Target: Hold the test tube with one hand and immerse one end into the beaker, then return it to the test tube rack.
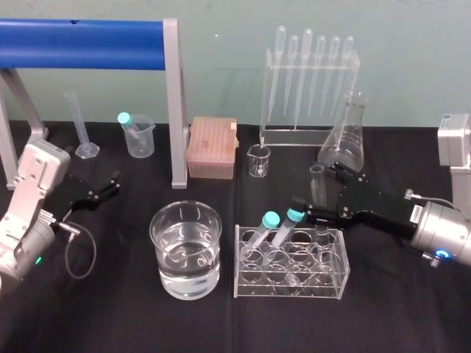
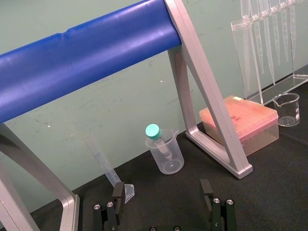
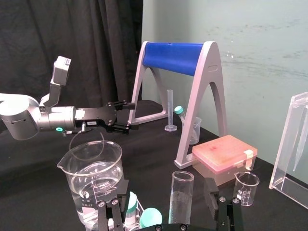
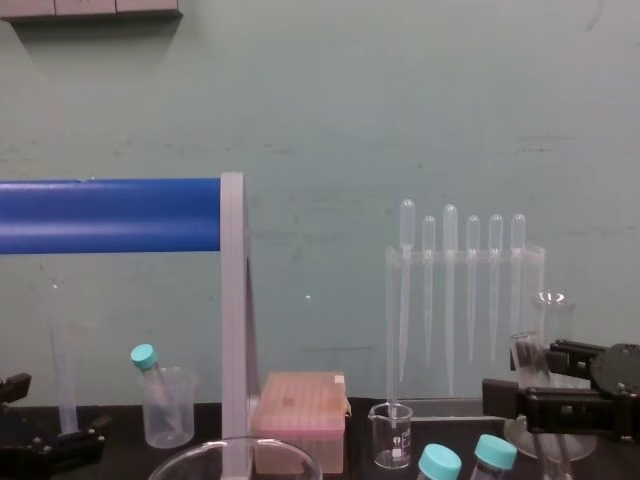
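The test tube [image 1: 317, 176], slim, clear and uncapped, stands in a back cell of the clear test tube rack [image 1: 291, 294], leaning slightly. My right gripper [image 1: 321, 190] is open around its upper part, with a finger on each side and a gap to the glass; in the right wrist view the test tube [image 3: 182, 195] rises between the spread fingers [image 3: 211, 197]. The wide beaker [image 1: 185, 250], holding water, sits left of the rack. My left gripper [image 1: 103, 191] rests open and empty at the far left of the table.
Two teal-capped tubes [image 1: 276, 224] lean in the rack's left cells. Behind stand a conical flask [image 1: 344, 140], a pipette stand [image 1: 309, 81], a small beaker [image 1: 258, 160], a pink tip box [image 1: 213, 147], a blue roller frame [image 1: 88, 33], a plastic beaker [image 1: 138, 136] and a measuring cylinder [image 1: 82, 125].
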Motion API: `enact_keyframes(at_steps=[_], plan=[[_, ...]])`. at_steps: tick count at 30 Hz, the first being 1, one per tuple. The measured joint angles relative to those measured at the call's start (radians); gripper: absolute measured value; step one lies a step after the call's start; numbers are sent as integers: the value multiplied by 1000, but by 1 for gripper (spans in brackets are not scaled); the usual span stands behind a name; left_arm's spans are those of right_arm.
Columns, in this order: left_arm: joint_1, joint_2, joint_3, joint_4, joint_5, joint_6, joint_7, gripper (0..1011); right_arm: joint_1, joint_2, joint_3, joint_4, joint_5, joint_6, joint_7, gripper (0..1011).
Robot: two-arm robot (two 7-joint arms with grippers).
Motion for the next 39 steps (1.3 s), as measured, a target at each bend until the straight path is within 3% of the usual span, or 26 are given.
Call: enact_keyframes(at_steps=[6,15,19,24,30,33,39], plan=[[0,0,0,0,0,0,0,1000,1,1,0,-1,-2,-2,-1,1000],[0,0,0,0,0,0,0,1000,38,14,57,-61,-38,-63,-44,1000],[0,0,0,0,0,0,0,1000,46,22,111,-90,-74,-87,-119,1000],[0,0,0,0,0,0,0,1000,35,25,163,-100,-121,-76,-226,1000],[0,0,0,0,0,0,0,1000,5,-2,195,-56,-130,-5,-316,1000],[0,0,0,0,0,0,0,1000,0,-19,192,-21,-129,16,-320,1000],[0,0,0,0,0,0,0,1000,22,-72,149,95,-145,38,-282,1000]])
